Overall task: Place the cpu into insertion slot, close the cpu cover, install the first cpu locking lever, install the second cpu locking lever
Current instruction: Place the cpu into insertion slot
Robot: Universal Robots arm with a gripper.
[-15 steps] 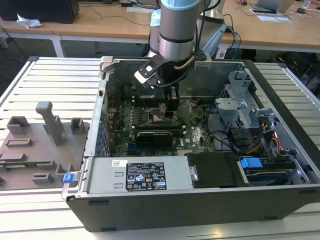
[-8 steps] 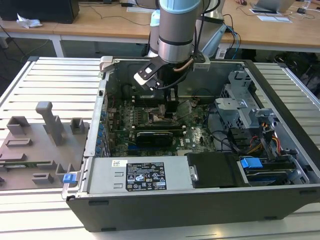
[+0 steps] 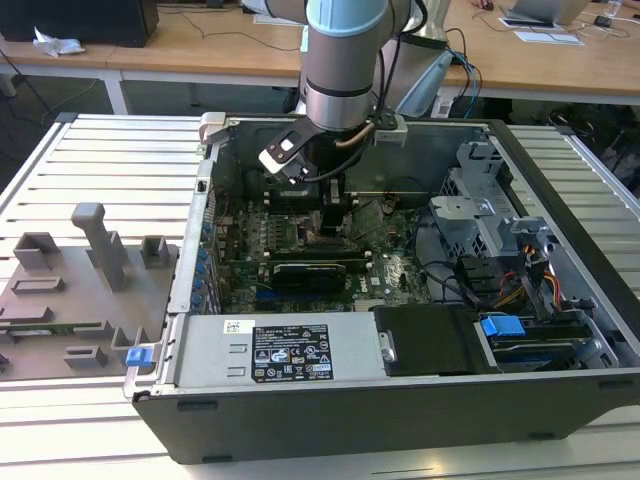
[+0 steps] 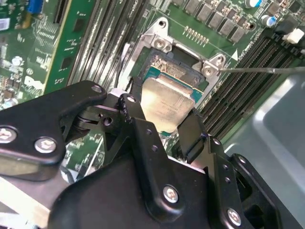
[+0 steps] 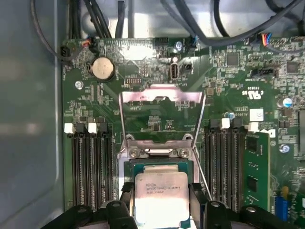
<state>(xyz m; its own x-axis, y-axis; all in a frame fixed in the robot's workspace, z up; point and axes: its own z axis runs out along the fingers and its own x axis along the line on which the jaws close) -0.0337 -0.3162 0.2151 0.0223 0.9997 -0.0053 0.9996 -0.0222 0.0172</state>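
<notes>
The gripper (image 5: 162, 200) clamps the cpu (image 5: 161, 188) by opposite edges over the insertion slot (image 5: 157, 165), seemingly not seated. The cpu cover (image 5: 162, 94) stands open.

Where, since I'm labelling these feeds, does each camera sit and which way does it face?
Exterior view: off the arm, above the open computer case, looking down into it; shows the arm.
First wrist view: on the wrist, looking straight down at the open cpu cover; the tool grips the cpu.
Second wrist view: on the wrist, looking slantwise past the tool.
Both wrist views share the cpu above the insertion slot.
</notes>
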